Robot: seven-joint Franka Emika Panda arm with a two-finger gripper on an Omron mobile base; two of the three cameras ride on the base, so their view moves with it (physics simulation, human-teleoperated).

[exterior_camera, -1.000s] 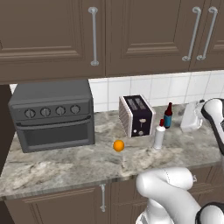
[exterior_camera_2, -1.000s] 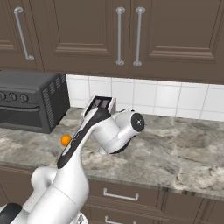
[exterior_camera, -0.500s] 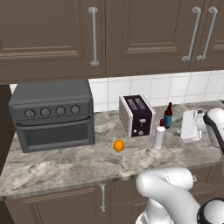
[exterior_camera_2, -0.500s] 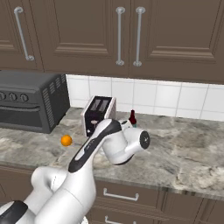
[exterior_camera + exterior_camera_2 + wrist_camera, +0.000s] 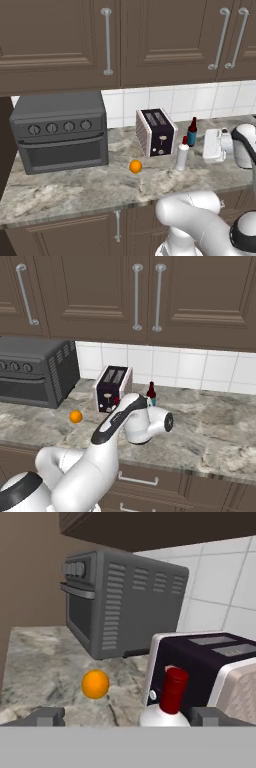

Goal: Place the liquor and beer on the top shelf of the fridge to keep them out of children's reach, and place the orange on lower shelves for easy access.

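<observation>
- The big grey toaster oven (image 5: 60, 131) sits at the left of the left base view, on the stone counter (image 5: 75, 190).
- The toaster (image 5: 156, 132) stands in the middle.
- The gripper (image 5: 127, 716) is wide open at the bottom of the hand view. It holds nothing and touches nothing.
- The liquor (image 5: 167, 702) stands upright ahead of the two fingertips (image 5: 47, 716), red cap up.
- The beer (image 5: 192, 132) stands just right of the toaster, behind the liquor.
- The orange (image 5: 135, 166) lies on the counter in front of the toaster, lower middle of the left base view.

Veined stone counter (image 5: 75, 187), matt grey toaster oven (image 5: 60, 131), glossy tiles (image 5: 165, 100)
</observation>
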